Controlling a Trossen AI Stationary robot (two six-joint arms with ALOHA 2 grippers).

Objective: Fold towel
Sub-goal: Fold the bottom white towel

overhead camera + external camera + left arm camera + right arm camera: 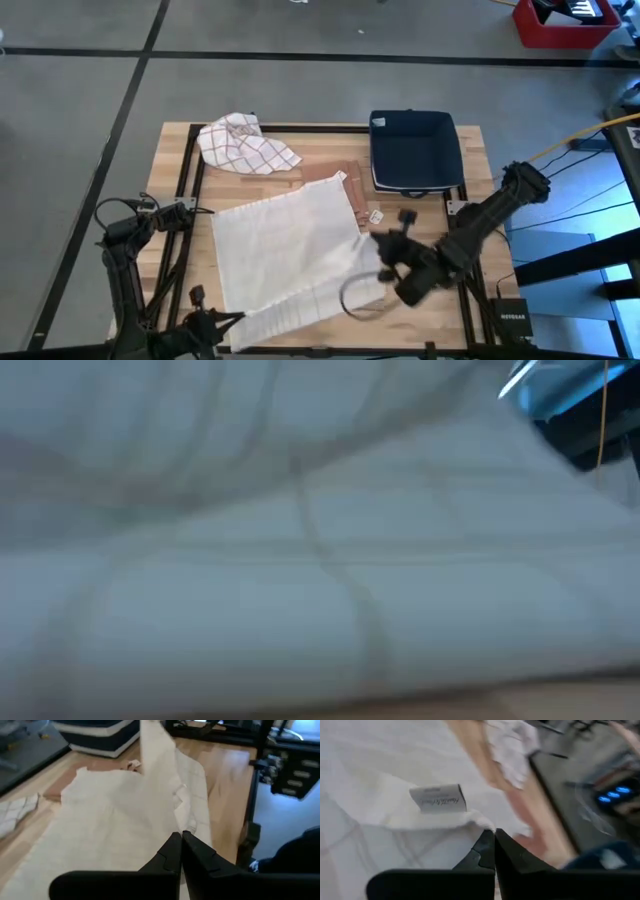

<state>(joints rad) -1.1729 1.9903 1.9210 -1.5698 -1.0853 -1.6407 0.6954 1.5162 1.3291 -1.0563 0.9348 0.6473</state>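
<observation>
A white towel [290,250] with faint grid lines lies spread over the middle of the table and fills the low view [320,580]. My left gripper [232,322] is shut at the towel's near-left corner. My right gripper [378,248] is shut at the towel's right side, where the cloth rises off the table [155,750]. A small white label [437,797] sits on the cloth just beyond the right fingers. My left gripper [180,837] pinches the towel's edge [184,827] at the near-left corner between its two shut fingers; the cloth there is bunched and the towel's near part is held up off the table between both grippers. My right gripper [492,836] pinches a corner tip of the towel [482,820] near the label. That part is raised, with the cloth behind it slack on the table.
A checkered cloth [245,145] lies crumpled at the far left. A dark blue bin [412,150] stands at the far right. A brown sheet [335,172] shows from under the towel's far edge, and a small tag lies beside it. A loop of cable [362,297] hangs by the right arm.
</observation>
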